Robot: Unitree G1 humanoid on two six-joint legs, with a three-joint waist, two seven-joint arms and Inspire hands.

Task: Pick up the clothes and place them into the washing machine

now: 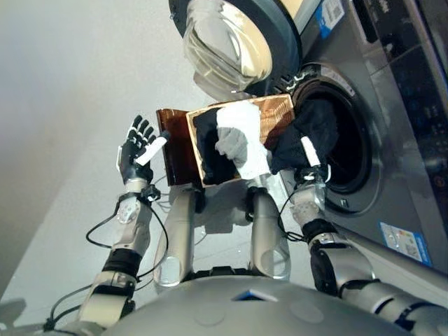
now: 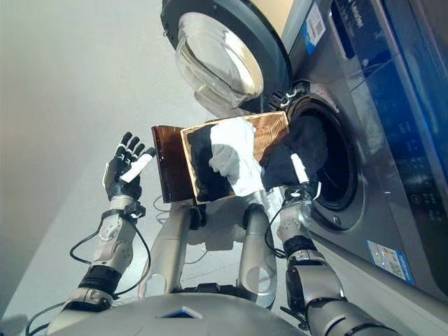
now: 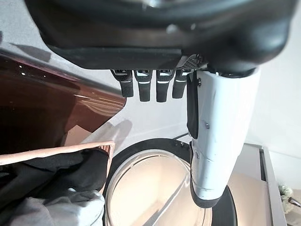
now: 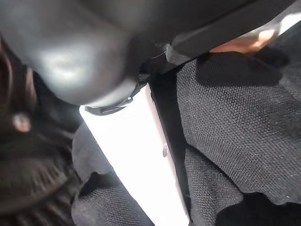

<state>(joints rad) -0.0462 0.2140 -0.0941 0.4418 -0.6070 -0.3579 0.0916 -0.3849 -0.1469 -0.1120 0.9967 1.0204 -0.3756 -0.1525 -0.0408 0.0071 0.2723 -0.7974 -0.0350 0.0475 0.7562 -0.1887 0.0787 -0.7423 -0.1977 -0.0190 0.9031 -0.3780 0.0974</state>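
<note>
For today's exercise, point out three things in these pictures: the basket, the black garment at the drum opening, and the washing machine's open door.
basket point(image 1: 278, 112), left eye view, woven rim.
black garment point(image 1: 315, 126), left eye view, bunched middle.
open door point(image 1: 227, 42), left eye view, glass bowl.

Lighting's pretty even and bright, with glare streaks across the glass door point(image 1: 227, 45). Inside the drum point(image 2: 336, 164) it goes nearly black. The floor point(image 1: 70, 105) catches only soft shadows.

black garment point(image 4: 244, 132): coarse, matt knitted cloth
white garment point(image 1: 241, 140): soft, matt cloth
basket point(image 1: 178, 150): glossy, translucent brown plastic
washing machine point(image 1: 392, 119): smooth grey metal
door point(image 1: 224, 42): clear, shiny glass bowl, dark plastic rim
</note>
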